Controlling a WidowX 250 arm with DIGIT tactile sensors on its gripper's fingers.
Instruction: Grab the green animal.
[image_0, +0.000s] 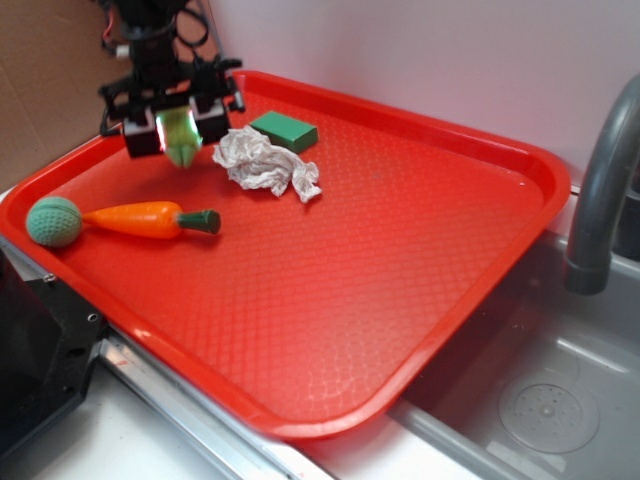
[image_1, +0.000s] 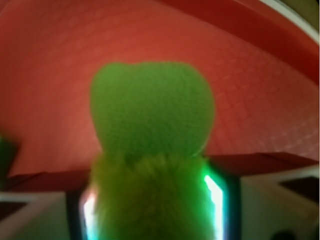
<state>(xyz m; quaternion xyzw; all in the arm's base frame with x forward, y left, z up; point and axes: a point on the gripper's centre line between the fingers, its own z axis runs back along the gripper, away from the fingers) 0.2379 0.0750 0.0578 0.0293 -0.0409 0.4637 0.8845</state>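
My pincer (image_0: 178, 128) clamps the green animal (image_0: 182, 140), lifted above the far-left corner of the red tray (image_0: 400, 290). Tray holds knitted ball (image_0: 54, 221), carrot (image_0: 150, 219), crumpled paper (image_0: 265, 163), green block (image_0: 285, 130).

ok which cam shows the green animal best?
Wrist: the green animal fills the frame between the pads, though blurred. Exterior shows it only as a small green bit in the gripper above the red tray.
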